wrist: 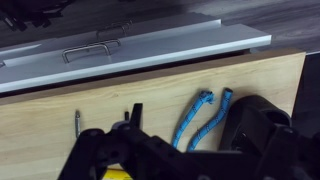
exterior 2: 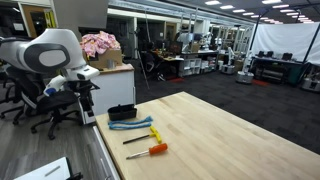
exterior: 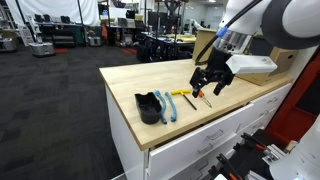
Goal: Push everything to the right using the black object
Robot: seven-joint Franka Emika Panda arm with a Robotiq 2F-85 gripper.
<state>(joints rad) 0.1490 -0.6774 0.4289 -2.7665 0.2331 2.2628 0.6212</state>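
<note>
The black object (exterior: 148, 107) lies on the wooden table top (exterior: 130, 78) near its front corner; it also shows in the other exterior view (exterior 2: 122, 112) and at the right of the wrist view (wrist: 258, 128). A blue rope (exterior: 166, 106) (exterior 2: 125, 124) (wrist: 200, 120) lies right beside it. A yellow tool (exterior: 180, 92) (exterior 2: 154, 133) with a black shaft (exterior: 189, 101) (exterior 2: 138, 140) and an orange-handled screwdriver (exterior: 205, 99) (exterior 2: 153, 151) lie further along. My gripper (exterior: 210, 82) hangs open and empty above the tools, apart from the black object.
The table top sits on a white cabinet with drawers (exterior: 190, 145), whose handle shows in the wrist view (wrist: 88, 50). The table edge runs just past the rope. A cardboard box with a crumpled pink cloth on top stands behind the table. Office chairs and desks fill the room.
</note>
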